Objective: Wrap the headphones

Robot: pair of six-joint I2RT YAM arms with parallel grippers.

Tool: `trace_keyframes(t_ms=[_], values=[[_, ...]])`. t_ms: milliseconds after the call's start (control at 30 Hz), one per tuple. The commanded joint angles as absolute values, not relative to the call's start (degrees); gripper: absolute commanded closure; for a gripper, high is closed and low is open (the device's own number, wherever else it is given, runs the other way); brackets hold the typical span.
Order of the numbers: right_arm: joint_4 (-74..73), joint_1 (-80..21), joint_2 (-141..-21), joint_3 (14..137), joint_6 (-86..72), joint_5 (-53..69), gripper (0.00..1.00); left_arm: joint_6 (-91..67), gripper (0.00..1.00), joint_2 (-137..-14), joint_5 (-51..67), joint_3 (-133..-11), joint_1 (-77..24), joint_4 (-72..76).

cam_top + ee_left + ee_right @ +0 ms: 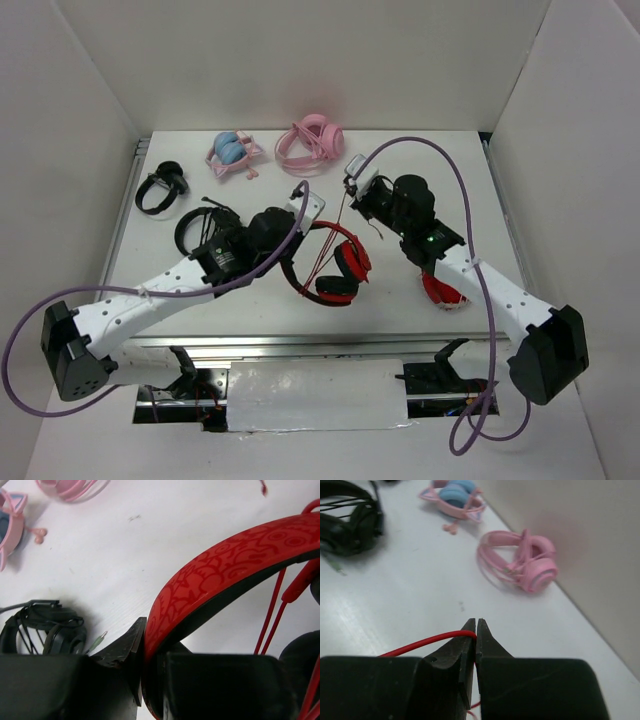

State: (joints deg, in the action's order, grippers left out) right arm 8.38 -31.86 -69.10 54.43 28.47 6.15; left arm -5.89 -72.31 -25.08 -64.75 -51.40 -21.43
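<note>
The red headphones (335,262) with black lining and cushions hang above mid-table, headband toward the left arm. My left gripper (298,215) is shut on the red patterned headband (225,565), which runs between its jaws (142,655). The thin red cable (342,215) rises from the headphones to my right gripper (355,186), just behind them. In the right wrist view the gripper (476,630) is shut on the cable (420,642), pinched at the tips. Strands of cable (272,610) hang by the headband.
Black headphones (200,228) lie left of the left gripper, another black pair (160,188) farther left. A pink and blue pair (232,150) and a pink pair (310,142) lie at the back. An all-red folded pair (440,290) lies under the right arm. White walls enclose the table.
</note>
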Motion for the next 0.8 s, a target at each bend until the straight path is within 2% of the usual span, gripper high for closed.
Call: trace_keyframes(t_ms=[0,167,367,467,500,567,667,767], values=[[6.2,-28.8,-71.2,56.3,23.3,21.6,1.0,-4.4,1.0,-67.2,-19.4,-65.4,-52.2,-14.8],[12.0,-26.6,-71.7,53.0,18.4,32.1,1.0,-6.2,1.0,-67.1,-17.0,-70.0,-52.2,-17.6],[18.3,-27.2,-76.3,52.4,12.3,39.3,0.98,-6.9,1.0,-70.6,-16.5,-80.8,-52.1,-21.4],[22.7,-28.6,-79.1,51.9,9.1,42.2,0.94,-6.9,1.0,-72.3,-16.3,-86.2,-52.3,-23.7],[24.3,-29.1,-80.0,51.5,7.4,42.4,0.89,-6.9,1.0,-72.8,-16.3,-88.4,-52.3,-24.8],[27.9,-30.2,-81.4,51.3,6.0,42.6,0.87,-7.2,1.0,-73.7,-16.5,-91.4,-52.3,-25.7],[32.9,-31.5,-84.2,51.4,2.6,43.4,0.79,-9.0,1.0,-74.4,-19.6,-94.6,-52.5,-27.3],[37.2,-31.9,-87.9,52.5,-1.8,44.5,0.75,-10.0,1.0,-74.3,-22.1,-96.6,-52.6,-27.0]])
